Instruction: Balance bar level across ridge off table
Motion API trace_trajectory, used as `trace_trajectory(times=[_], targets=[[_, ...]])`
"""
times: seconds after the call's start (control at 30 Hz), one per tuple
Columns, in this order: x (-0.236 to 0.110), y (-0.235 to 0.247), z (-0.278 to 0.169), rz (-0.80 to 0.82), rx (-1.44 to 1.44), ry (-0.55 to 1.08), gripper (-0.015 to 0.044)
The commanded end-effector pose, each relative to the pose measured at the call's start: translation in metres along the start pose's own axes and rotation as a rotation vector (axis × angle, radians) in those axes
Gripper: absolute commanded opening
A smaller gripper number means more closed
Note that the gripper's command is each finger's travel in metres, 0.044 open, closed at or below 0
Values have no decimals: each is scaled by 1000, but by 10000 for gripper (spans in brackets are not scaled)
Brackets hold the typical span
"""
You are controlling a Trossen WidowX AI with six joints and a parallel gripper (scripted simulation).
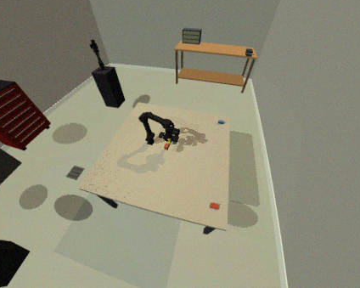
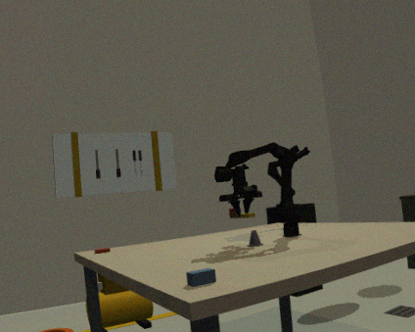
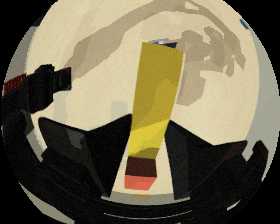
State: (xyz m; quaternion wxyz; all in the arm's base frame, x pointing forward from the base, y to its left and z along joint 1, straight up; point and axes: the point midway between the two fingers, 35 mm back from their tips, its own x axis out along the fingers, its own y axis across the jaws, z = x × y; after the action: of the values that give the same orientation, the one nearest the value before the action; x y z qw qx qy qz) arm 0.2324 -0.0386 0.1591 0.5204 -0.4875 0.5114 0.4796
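1. One rigid yellow bar (image 3: 154, 100), red-tipped, is clamped in the tool (image 2: 244, 206), up off the tabletop (image 2: 329, 257) above the ridge (image 2: 254, 238).
2. Looks stiff and light, probably slick; I'd grip mid-length for balance.

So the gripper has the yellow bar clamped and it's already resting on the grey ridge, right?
Not quite. The gripper does have the yellow bar clamped, but the exterior view shows the bar held in the air, clear above the grey ridge, not resting on it.
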Motion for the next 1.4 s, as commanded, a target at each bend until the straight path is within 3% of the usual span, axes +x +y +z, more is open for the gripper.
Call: trace_trajectory(times=[0.0, 1.07, 1.37], targets=[[-1, -7, 12, -7, -44, 3, 0], [-1, -7, 129, -8, -437, -7, 0], [7, -6, 131, -8, -442, -7, 0]])
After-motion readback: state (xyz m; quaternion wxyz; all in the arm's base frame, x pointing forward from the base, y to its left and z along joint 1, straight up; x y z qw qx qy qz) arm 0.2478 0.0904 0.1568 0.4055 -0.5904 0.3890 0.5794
